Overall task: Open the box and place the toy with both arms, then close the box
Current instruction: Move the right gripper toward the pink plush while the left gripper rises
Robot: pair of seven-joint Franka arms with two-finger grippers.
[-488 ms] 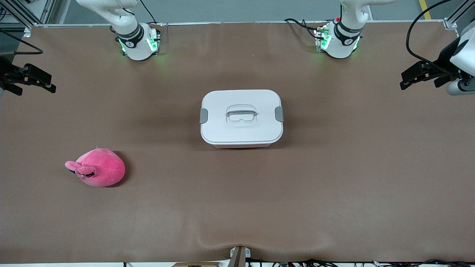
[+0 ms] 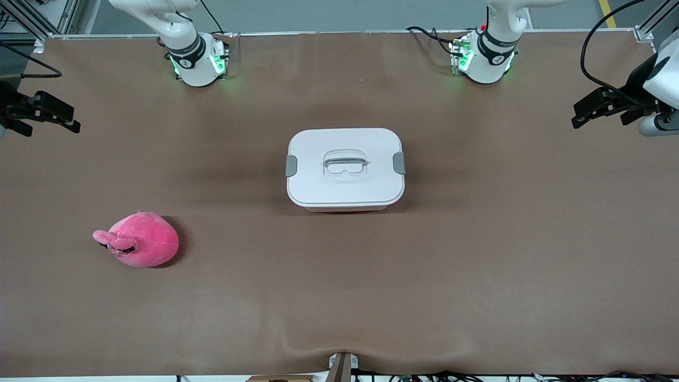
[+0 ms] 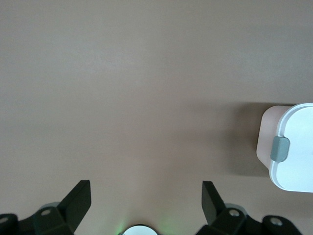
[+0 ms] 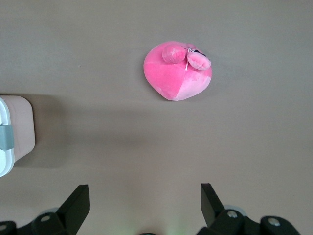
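The box (image 2: pixel 345 168) stands mid-table with its white lid on, grey clips (image 2: pixel 291 165) at both ends and a recessed handle (image 2: pixel 345 163) in the middle. The pink plush toy (image 2: pixel 139 239) lies on the mat nearer the front camera than the box, toward the right arm's end. My right gripper (image 2: pixel 74 121) hangs open over the table's edge at that end, holding nothing; its wrist view shows the toy (image 4: pixel 178 71) and a corner of the box (image 4: pixel 12 137) past the open gripper (image 4: pixel 145 191). My left gripper (image 2: pixel 575 116) hangs open and empty over the other end (image 3: pixel 145 188), with the box's clipped end (image 3: pixel 293 152) off to one side.
A brown mat (image 2: pixel 477 254) covers the whole table. The two arm bases (image 2: pixel 199 61) (image 2: pixel 485 58) stand along the edge farthest from the front camera. A small bracket (image 2: pixel 342 366) and cables sit at the nearest edge.
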